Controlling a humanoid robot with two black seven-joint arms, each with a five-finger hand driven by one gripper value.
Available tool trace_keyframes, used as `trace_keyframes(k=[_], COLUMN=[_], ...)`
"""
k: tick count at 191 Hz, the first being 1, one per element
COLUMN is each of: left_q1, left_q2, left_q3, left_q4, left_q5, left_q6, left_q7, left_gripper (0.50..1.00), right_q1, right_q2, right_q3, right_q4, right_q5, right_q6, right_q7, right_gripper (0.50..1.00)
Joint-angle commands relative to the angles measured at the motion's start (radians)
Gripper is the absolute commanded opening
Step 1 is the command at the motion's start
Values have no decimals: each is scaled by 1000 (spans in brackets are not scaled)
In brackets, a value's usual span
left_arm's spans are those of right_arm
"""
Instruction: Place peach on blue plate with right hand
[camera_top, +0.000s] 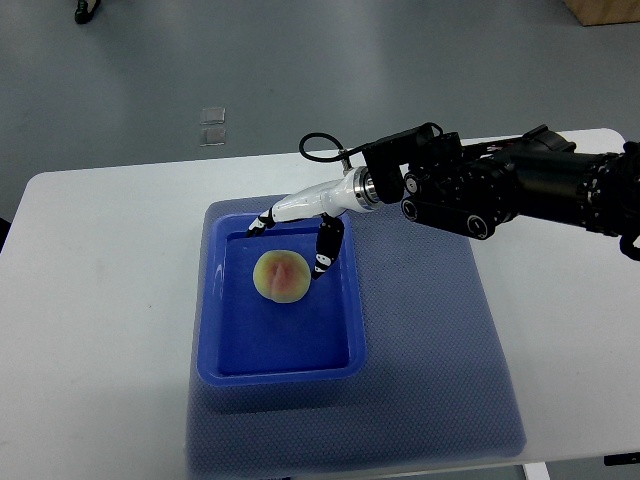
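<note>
A yellow-pink peach (280, 277) lies inside the blue plate (232, 340), a deep rectangular dish, in its far half. My right hand (292, 247) reaches in from the right and hovers at the plate's far rim, just above and behind the peach. Its white fingers (325, 250) with black tips are spread, one tip at the rim on the left, another close to the peach's right side. The peach rests on the plate's floor and the fingers do not close around it. The left arm is not visible.
The plate stands on a blue-grey mat (430, 360) that covers the middle of the white table (100, 300). The black forearm (520, 185) with a looped cable (322, 147) crosses the table's far right. Grey floor lies beyond the table's far edge.
</note>
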Motion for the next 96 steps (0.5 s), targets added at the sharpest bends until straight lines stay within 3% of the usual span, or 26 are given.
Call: trace_keyframes(k=[1,62,86,96], left_q1=[0,0,0,0], left_q2=[0,0,0,0], left_q3=[-1,-1,-1,-3], left_q4=[1,3,1,-2], left_q5=[0,0,0,0], left_q6=[0,0,0,0], left_q7=[-1,1,1,-1], left_gripper=[1000,1000,1000,1000], right_q1=[8,36,30,-8], right_q2=[0,0,0,-57], right_q3=[10,95,158,248], right_q4=[-9,-18,-18,-22], right_q5=[7,167,311,412], right_q6=[-4,6,14,-4], right_q7=[-5,-8,-37,-86], right_gripper=[928,928,928,928])
